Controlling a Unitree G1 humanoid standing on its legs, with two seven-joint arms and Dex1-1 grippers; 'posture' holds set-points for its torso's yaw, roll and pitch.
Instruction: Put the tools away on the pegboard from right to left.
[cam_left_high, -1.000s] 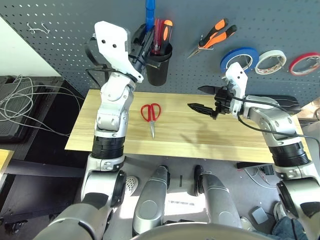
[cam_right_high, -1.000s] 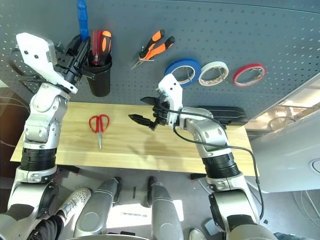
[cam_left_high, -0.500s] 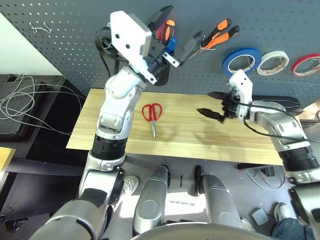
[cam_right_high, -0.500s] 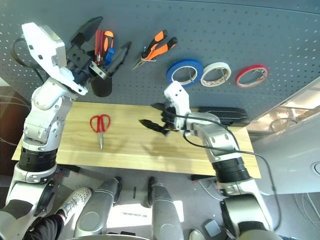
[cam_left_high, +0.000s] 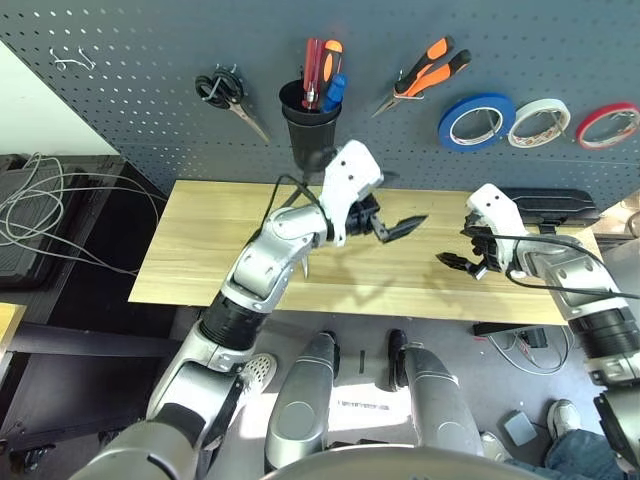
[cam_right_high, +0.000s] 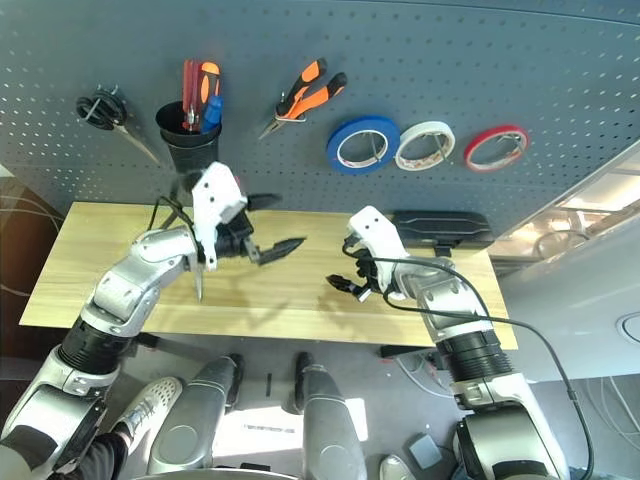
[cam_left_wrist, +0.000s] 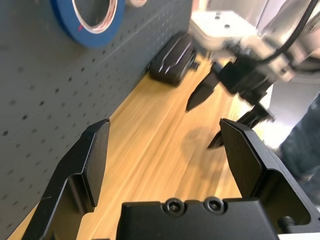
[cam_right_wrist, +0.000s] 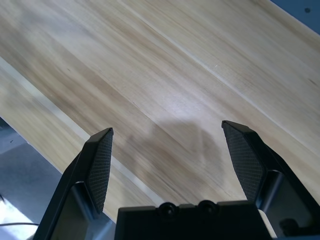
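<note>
On the pegboard (cam_left_high: 130, 60) hang the orange-and-black pliers (cam_left_high: 430, 70) and the blue tape roll (cam_left_high: 477, 120). The blue-handled screwdriver (cam_left_high: 336, 90) stands in the black cup (cam_left_high: 308, 130) with two others. My left gripper (cam_left_high: 385, 222) hovers open and empty over the middle of the table, pointing right. My right gripper (cam_left_high: 455, 252) is open and empty just to its right, low over the wood; it also shows as the right gripper (cam_left_wrist: 230, 95) ahead of the left fingers (cam_left_wrist: 85, 170). The red-handled scissors lie under my left forearm, with just a blade tip (cam_right_high: 198, 290) showing.
White tape (cam_left_high: 540, 122) and red tape (cam_left_high: 607, 125) hang right of the blue roll. Black-handled scissors (cam_left_high: 225, 92) hang left of the cup. A black case (cam_left_high: 545, 205) lies at the table's (cam_left_high: 190, 260) back right. Cables lie on a stand at far left.
My left arm has come down from the cup to the table's middle, its gripper opened; the blue screwdriver stays in the cup. My right gripper has drifted right and nearer.
</note>
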